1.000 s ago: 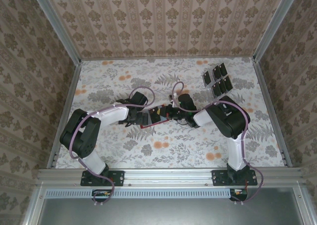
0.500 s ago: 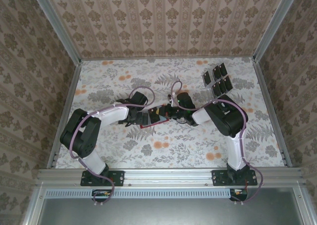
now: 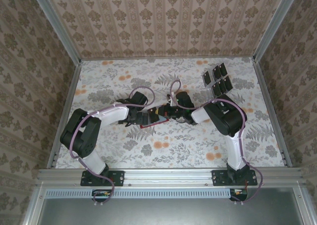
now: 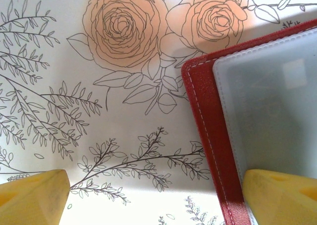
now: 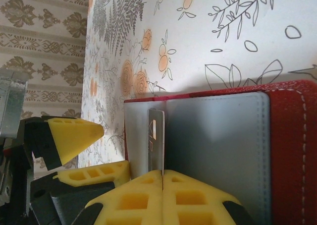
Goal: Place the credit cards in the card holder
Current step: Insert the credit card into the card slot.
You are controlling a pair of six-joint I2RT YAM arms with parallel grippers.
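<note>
Edgewise, right hand (image 5: 162,174) pinches a credit card (image 5: 155,140) at card holder (image 5: 218,136); left hand (image 4: 156,195) spread.

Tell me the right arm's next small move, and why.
Probably ease the right tool forward, pushing the card toward the card holder's grey pockets. The card is clamped edge-on between its shut fingers, its free end over that grey inside, not visibly tucked in. The open left tool has one finger at the holder's red edge, likely steadying it.

Card holder (image 3: 152,121) on table (image 3: 109,81) centre; credit cards (image 3: 217,79) behind, right.
</note>
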